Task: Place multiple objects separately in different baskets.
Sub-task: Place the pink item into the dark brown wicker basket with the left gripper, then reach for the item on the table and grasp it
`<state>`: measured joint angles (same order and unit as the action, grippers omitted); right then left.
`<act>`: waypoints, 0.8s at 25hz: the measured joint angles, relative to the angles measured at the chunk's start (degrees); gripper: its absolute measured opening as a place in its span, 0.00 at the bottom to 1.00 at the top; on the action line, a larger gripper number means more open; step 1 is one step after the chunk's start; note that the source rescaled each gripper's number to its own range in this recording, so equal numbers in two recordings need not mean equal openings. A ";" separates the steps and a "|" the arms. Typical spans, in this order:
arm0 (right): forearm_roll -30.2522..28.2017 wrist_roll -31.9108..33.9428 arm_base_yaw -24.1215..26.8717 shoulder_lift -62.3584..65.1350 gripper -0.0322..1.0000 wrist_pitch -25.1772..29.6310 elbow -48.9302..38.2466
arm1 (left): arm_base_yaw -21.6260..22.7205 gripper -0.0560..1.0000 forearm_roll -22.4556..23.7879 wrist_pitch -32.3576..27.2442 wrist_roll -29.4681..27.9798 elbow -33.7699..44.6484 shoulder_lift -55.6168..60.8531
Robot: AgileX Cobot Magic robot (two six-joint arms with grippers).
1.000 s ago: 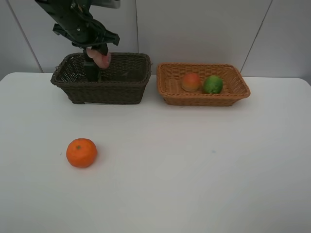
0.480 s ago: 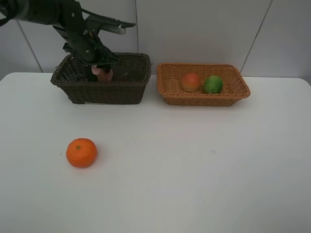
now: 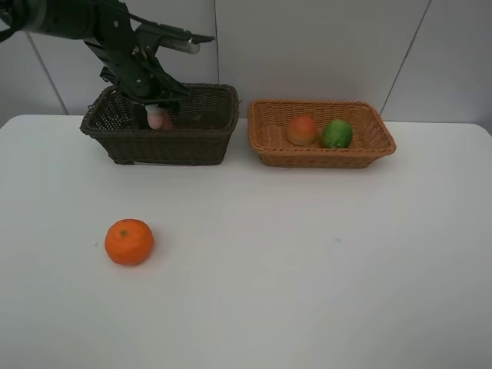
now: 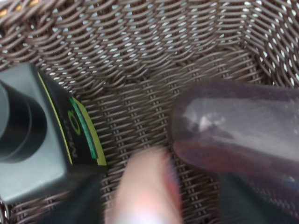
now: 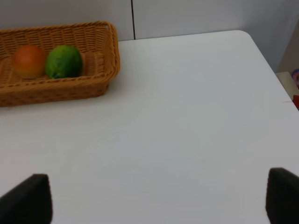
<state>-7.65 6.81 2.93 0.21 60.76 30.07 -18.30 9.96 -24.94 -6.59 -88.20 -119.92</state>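
Note:
My left gripper (image 3: 157, 106) hangs over the dark brown basket (image 3: 207, 143), jaws open. Just under it the pink bottle (image 3: 161, 119) sits low inside, blurred in the left wrist view (image 4: 145, 191), with gaps between it and the dark fingers (image 4: 86, 203). On the basket floor lie a dark green black-capped bottle (image 4: 46, 140) and a purplish cup (image 4: 243, 130). The tan basket (image 3: 323, 158) holds a peach-like fruit (image 3: 302, 130) and a lime (image 3: 336, 133). An orange (image 3: 129, 241) rests on the table at front left. My right gripper (image 5: 154, 205) stands open over bare table, nothing between its fingers.
The white table (image 3: 307, 269) runs wide in front of both baskets. A grey panelled wall stands close behind them. The right wrist view shows the table's rounded far corner (image 5: 247, 37) and the tan basket (image 5: 56, 91) with both fruits.
The left arm lowered the pink bottle into the dark basket, then its jaws spread and the bottle dropped lower. The orange, tan basket and right arm stayed put.

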 joint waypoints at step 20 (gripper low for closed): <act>0.00 0.00 0.00 0.00 0.97 0.00 0.00 | -0.68 1.00 -1.53 -13.18 0.00 1.25 6.07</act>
<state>-7.65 6.81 2.93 0.21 60.76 30.07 -18.98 8.44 -38.12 -6.59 -86.95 -113.85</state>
